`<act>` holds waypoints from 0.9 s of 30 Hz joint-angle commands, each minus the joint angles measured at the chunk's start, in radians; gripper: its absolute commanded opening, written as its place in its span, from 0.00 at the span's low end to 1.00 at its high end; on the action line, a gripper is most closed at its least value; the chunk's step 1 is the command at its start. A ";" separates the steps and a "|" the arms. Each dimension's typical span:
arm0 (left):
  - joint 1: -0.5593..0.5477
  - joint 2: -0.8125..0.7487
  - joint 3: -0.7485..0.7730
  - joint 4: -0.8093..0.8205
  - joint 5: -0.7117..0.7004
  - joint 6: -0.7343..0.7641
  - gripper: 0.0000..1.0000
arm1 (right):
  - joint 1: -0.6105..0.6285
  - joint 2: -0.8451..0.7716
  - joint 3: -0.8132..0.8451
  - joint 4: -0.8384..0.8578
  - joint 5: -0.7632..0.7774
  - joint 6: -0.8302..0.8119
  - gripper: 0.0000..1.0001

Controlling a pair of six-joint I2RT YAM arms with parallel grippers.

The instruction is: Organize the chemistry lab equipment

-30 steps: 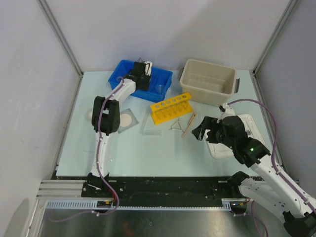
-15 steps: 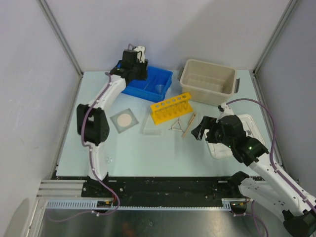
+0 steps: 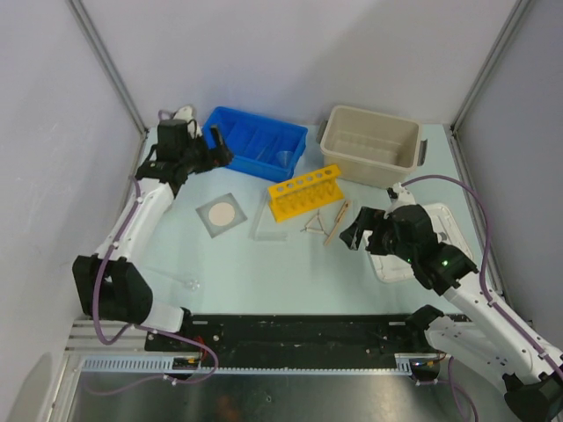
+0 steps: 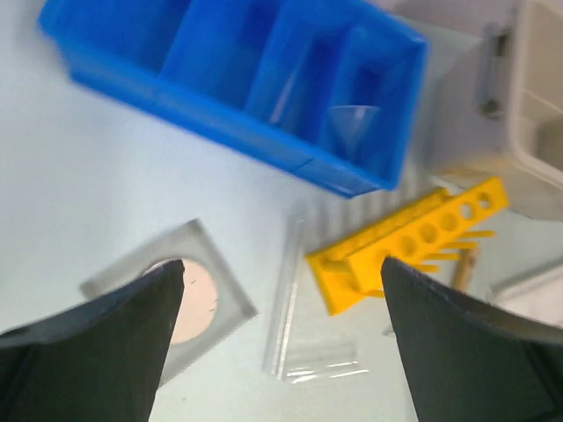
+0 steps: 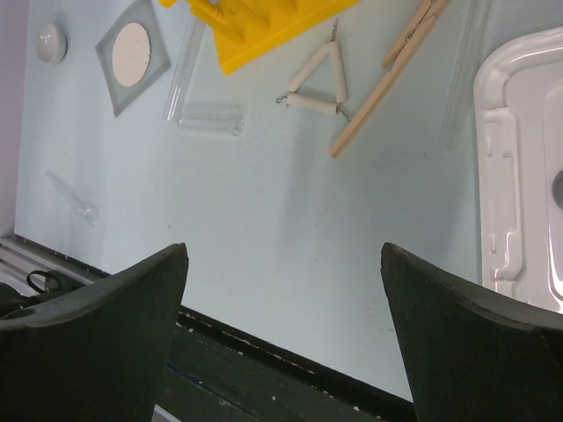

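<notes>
A yellow holed rack (image 3: 304,192) lies mid-table, also in the left wrist view (image 4: 413,242) and right wrist view (image 5: 264,26). Beside it lie the wire triangle (image 3: 312,226) (image 5: 315,81) and the wooden clamp stick (image 3: 337,221) (image 5: 387,83). The square gauze (image 3: 220,214) (image 4: 176,299) lies to its left. A clear funnel (image 3: 283,157) (image 4: 352,123) sits inside the blue bin (image 3: 230,118). My left gripper (image 3: 217,146) (image 4: 281,264) hangs open and empty just left of the bin. My right gripper (image 3: 361,232) (image 5: 284,249) is open and empty right of the stick.
The beige tub (image 3: 369,167) stands at the back right. Its white lid (image 3: 444,220) (image 5: 519,167) lies partly under my right arm. A clear plastic piece (image 3: 270,227) (image 5: 207,114) lies by the rack. A thin glass dropper (image 3: 180,280) (image 5: 75,202) lies at front left.
My left arm has swung left from above the blue bin, and its jaws have opened wide. The right arm has barely moved.
</notes>
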 commanded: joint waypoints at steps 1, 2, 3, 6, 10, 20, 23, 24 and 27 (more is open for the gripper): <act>0.070 -0.071 -0.179 -0.020 -0.036 -0.138 0.99 | -0.003 -0.016 0.001 0.021 -0.003 -0.032 0.97; 0.080 -0.082 -0.212 -0.023 -0.052 -0.150 0.98 | -0.003 -0.015 0.001 0.017 -0.002 -0.034 0.97; 0.088 -0.086 -0.236 -0.024 -0.045 -0.141 0.98 | -0.003 -0.014 0.001 0.013 -0.002 -0.034 0.97; 0.090 -0.058 -0.265 -0.028 0.057 -0.038 0.94 | -0.003 -0.012 0.000 0.000 -0.002 -0.035 0.97; 0.069 -0.009 -0.273 -0.039 0.085 0.020 0.91 | -0.003 -0.014 0.001 -0.009 -0.001 -0.034 0.97; 0.071 0.022 -0.327 -0.082 -0.056 -0.117 0.86 | -0.002 -0.022 0.001 -0.029 0.013 -0.016 0.96; 0.102 -0.013 -0.377 -0.096 -0.089 -0.210 0.86 | 0.000 -0.025 -0.009 -0.028 0.013 -0.012 0.96; 0.120 -0.026 -0.395 -0.099 -0.085 -0.243 0.86 | -0.001 -0.028 -0.014 -0.025 0.011 -0.010 0.96; 0.184 -0.067 -0.447 -0.103 -0.070 -0.315 0.86 | 0.000 -0.039 -0.027 -0.016 0.002 -0.009 0.96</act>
